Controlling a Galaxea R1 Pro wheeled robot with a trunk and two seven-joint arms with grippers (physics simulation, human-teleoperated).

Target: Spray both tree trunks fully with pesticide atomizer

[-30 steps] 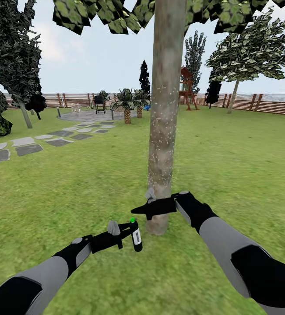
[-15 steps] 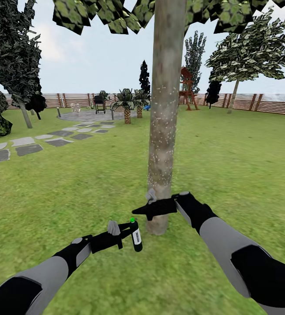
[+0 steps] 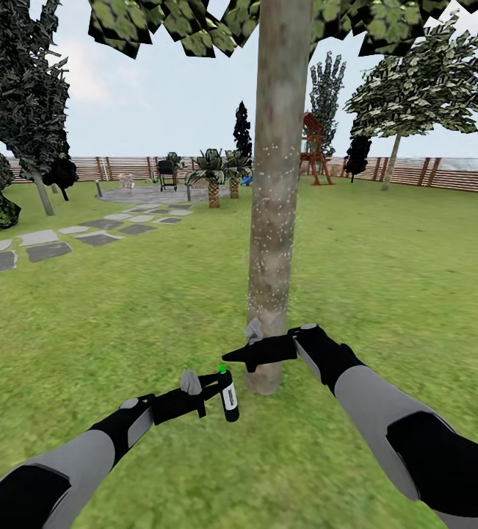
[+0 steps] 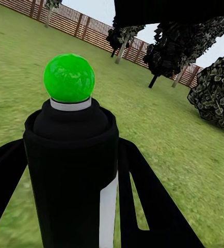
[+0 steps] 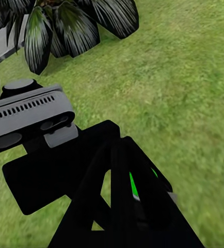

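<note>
The near tree trunk (image 3: 276, 220) rises grey-brown and mottled in the middle of the head view, with fine white pesticide specks (image 3: 268, 242) dotted across its width. My left gripper (image 3: 219, 387) is shut on the pesticide atomizer (image 3: 228, 395), a dark upright bottle with a white label and a green dot on top, held low and left of the trunk's base. Up close the atomizer (image 4: 73, 170) stands between my black fingers (image 4: 143, 206), with its green ball cap on top. My right gripper (image 3: 240, 357) is shut and holds nothing, pointing left across the base of the trunk.
Green lawn (image 3: 385, 279) spreads all round. A stepping-stone path (image 3: 48, 246) runs at the left towards a paved patch with palms (image 3: 213, 176). A second leafy tree (image 3: 391, 162) and the play tower (image 3: 314, 147) stand by the slatted fence (image 3: 451, 175).
</note>
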